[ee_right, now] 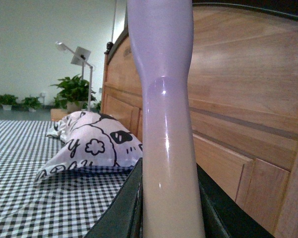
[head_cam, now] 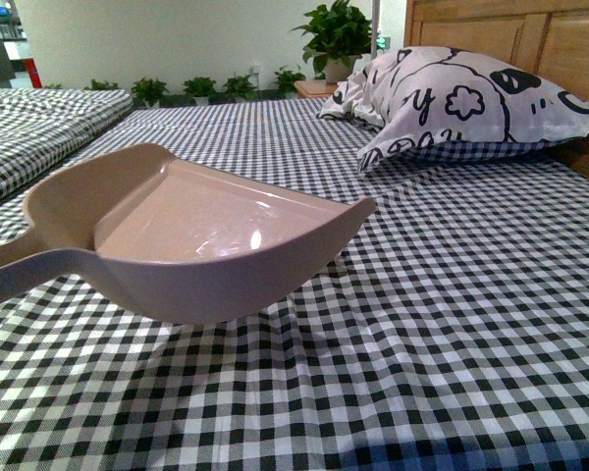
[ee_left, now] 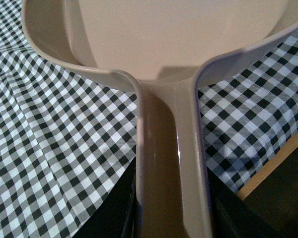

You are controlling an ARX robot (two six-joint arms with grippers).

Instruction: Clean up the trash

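The pink dustpan (head_cam: 196,235) hangs above the checkered bed, its handle running off the left edge of the front view. Its pan looks empty. My left gripper (ee_left: 171,218) is shut on the dustpan's handle (ee_left: 166,148), with the pan (ee_left: 174,34) stretching away from it. My right gripper (ee_right: 171,218) is shut on the brush handle (ee_right: 164,114), a smooth pale lilac-to-beige shaft standing upright; the brush head is out of view. Neither gripper shows in the front view. The trash, a small white wad, is not in view in any frame.
A black-and-white checkered sheet (head_cam: 452,324) covers the bed. A patterned white pillow (head_cam: 461,103) lies at the back right against the wooden headboard (head_cam: 510,34). Potted plants (head_cam: 336,34) stand beyond the bed. A wooden bed edge (ee_left: 273,163) shows beside the left gripper.
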